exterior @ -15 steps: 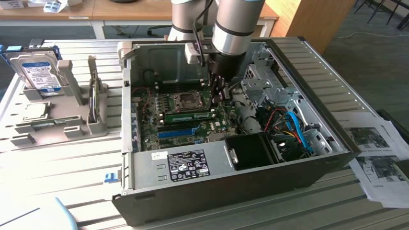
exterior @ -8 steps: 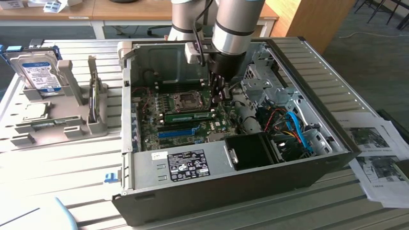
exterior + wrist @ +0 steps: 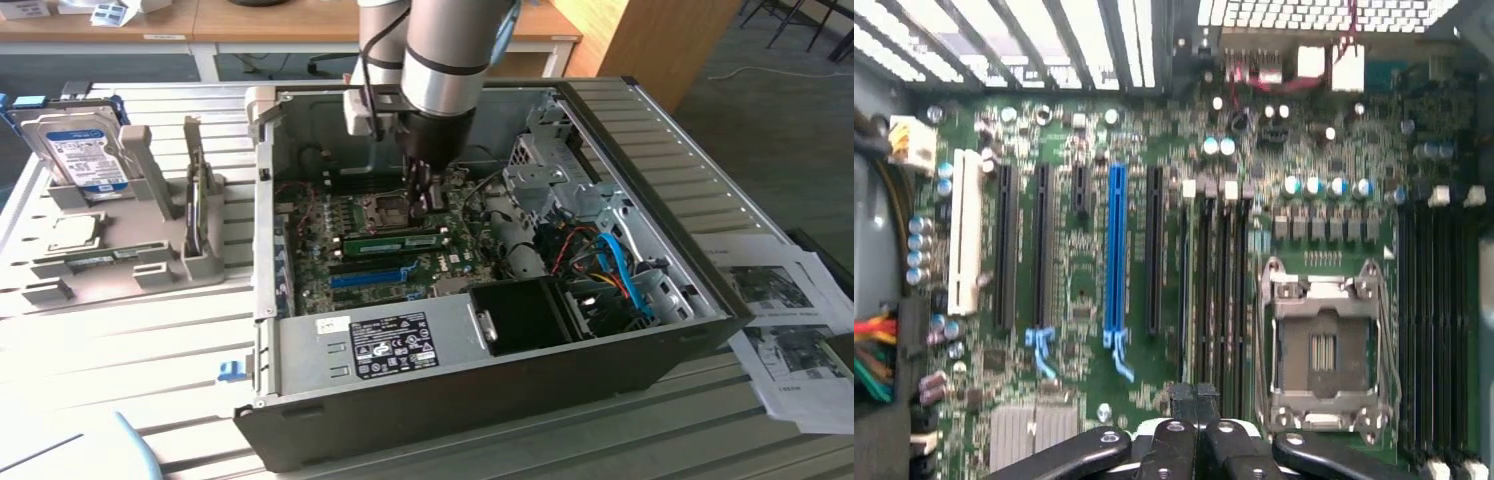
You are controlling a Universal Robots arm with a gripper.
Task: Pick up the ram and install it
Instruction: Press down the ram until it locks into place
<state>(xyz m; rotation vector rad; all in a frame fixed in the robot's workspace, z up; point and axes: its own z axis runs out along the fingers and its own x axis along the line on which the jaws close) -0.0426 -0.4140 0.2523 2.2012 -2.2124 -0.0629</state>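
Wrist view: the gripper (image 3: 1195,400) has its fingers (image 3: 1206,398) pressed together with nothing between them, hovering just above the motherboard (image 3: 1084,290) beside the empty processor socket (image 3: 1322,355) and a bank of black slots (image 3: 1219,290). In the exterior view, the gripper (image 3: 424,190) hangs inside the open computer case (image 3: 694,300), and the ram (image 3: 396,242), a green stick, sits in a slot on the motherboard just below it.
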